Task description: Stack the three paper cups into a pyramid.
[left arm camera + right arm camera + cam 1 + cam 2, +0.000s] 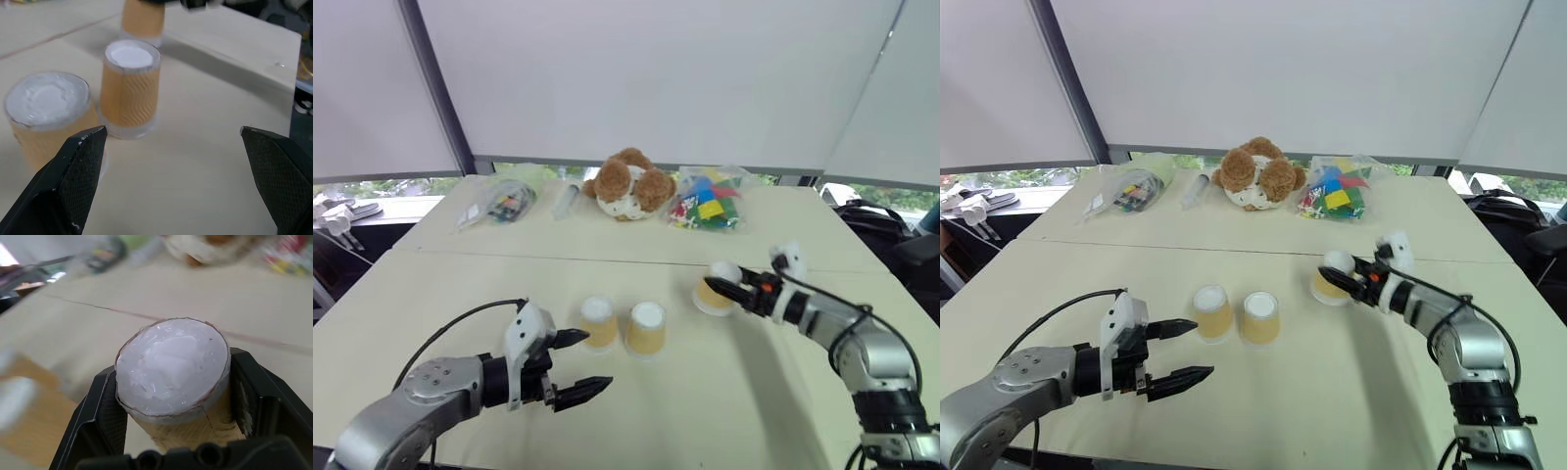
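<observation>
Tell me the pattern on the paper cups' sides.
Tan-yellow with embossed wavy ribbing, clearest on the upside-down paper cup in the left wrist view.

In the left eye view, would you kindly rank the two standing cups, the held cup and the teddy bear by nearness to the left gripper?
From the left gripper:
1. Left standing cup, beside its upper finger.
2. Right standing cup, next along.
3. Held cup, in the right gripper.
4. Teddy bear, at the table's far side.

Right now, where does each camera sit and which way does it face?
Left eye view: head, looking forward and down over the table; both arms show, left end effector open.
Right eye view: same head, same scene, slightly offset; right end effector shut on the third paper cup.
Left wrist view: looks along its open fingers at the two base cups.
Right wrist view: looks along its fingers at the gripped cup's white base.
Shared: both wrist views catch the third cup.
</observation>
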Motion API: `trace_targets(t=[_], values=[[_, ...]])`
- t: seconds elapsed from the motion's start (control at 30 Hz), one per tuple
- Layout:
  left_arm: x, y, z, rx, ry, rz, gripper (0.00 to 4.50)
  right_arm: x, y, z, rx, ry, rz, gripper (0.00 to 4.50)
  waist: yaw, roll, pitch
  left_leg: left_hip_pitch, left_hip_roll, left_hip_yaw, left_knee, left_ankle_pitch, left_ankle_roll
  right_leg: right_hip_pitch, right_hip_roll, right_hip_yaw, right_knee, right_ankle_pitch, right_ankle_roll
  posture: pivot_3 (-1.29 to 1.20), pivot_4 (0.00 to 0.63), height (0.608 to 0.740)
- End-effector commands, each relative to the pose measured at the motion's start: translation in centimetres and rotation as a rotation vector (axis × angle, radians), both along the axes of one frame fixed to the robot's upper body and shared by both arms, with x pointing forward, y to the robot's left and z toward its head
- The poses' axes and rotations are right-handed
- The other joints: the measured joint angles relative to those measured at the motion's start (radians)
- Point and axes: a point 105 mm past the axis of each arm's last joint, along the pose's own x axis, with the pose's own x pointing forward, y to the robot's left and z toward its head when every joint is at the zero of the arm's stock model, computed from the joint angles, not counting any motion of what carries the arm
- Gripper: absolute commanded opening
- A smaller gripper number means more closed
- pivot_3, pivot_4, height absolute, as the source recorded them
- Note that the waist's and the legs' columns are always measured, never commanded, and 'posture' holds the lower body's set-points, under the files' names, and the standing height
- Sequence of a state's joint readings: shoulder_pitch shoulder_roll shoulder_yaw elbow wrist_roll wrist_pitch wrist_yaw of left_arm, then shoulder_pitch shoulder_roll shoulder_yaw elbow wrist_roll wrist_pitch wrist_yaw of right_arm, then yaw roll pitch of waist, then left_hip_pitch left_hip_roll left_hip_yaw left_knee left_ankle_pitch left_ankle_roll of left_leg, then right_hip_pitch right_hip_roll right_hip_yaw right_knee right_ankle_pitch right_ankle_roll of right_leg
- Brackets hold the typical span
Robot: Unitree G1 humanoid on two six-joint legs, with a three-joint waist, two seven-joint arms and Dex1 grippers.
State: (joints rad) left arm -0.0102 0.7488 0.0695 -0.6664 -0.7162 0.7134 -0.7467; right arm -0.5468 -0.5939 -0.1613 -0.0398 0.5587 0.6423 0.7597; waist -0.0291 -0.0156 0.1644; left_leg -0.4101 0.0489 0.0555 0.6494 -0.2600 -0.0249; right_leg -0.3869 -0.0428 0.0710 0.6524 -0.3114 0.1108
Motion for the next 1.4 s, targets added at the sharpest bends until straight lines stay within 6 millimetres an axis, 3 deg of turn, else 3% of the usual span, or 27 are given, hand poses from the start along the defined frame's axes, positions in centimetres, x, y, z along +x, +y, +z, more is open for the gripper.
trace_targets(t=[0.03,0.23,0.37,0.57,1.13,1.4], values=[[0.1,0.6,0.6,-0.011,-0.024,0.013,4.5,-1.7,3.4,5.2,-0.001,-0.135,0.16,2.65,0.001,0.0,0.0,0.0,0.0,-0.001,0.0,0.0,0.0,0.0,0.001,0.0,0.0,0.0,0.0,0.0,0.15,0.74],[0.3,1.6,0.8,-0.014,-0.03,0.046,4.5,-4.6,7.5,7.0,-0.04,-0.129,0.382,2.65,0.015,-0.001,0.0,-0.001,0.001,-0.001,-0.001,0.0,0.0,-0.001,-0.002,-0.001,-0.001,0.0,0.0,0.0,0.15,0.74],[0.2,1.8,0.9,-0.009,-0.036,0.06,4.5,-5.9,9.5,6.1,-0.05,-0.093,0.478,2.65,0.012,-0.001,0.0,-0.002,0.001,0.001,0.0,0.0,0.0,-0.001,-0.004,-0.001,-0.001,0.0,0.0,0.0,0.15,0.74],[0.0,1.0,0.8,-0.017,-0.037,0.062,4.5,-5.9,11.9,4.4,-0.074,-0.052,0.552,2.65,0.01,-0.001,0.0,-0.002,0.001,0.001,0.0,0.0,0.0,-0.002,-0.003,-0.001,-0.001,0.0,-0.001,0.0,0.15,0.74],[-0.6,0.2,0.4,-0.054,-0.033,0.095,4.5,-2.7,12.2,1.6,-0.207,-0.006,0.546,2.65,0.01,-0.001,0.0,-0.002,0.001,0.001,0.0,0.0,0.0,-0.002,-0.003,-0.001,-0.001,0.0,-0.001,0.0,0.15,0.74],[-0.7,0.1,0.5,-0.063,-0.039,0.102,4.5,-2.2,12.1,1.4,-0.216,0.007,0.545,2.65,0.01,-0.001,0.0,-0.002,0.001,0.001,0.0,0.0,0.0,-0.002,-0.003,-0.001,-0.001,0.0,-0.001,0.0,0.15,0.74]])
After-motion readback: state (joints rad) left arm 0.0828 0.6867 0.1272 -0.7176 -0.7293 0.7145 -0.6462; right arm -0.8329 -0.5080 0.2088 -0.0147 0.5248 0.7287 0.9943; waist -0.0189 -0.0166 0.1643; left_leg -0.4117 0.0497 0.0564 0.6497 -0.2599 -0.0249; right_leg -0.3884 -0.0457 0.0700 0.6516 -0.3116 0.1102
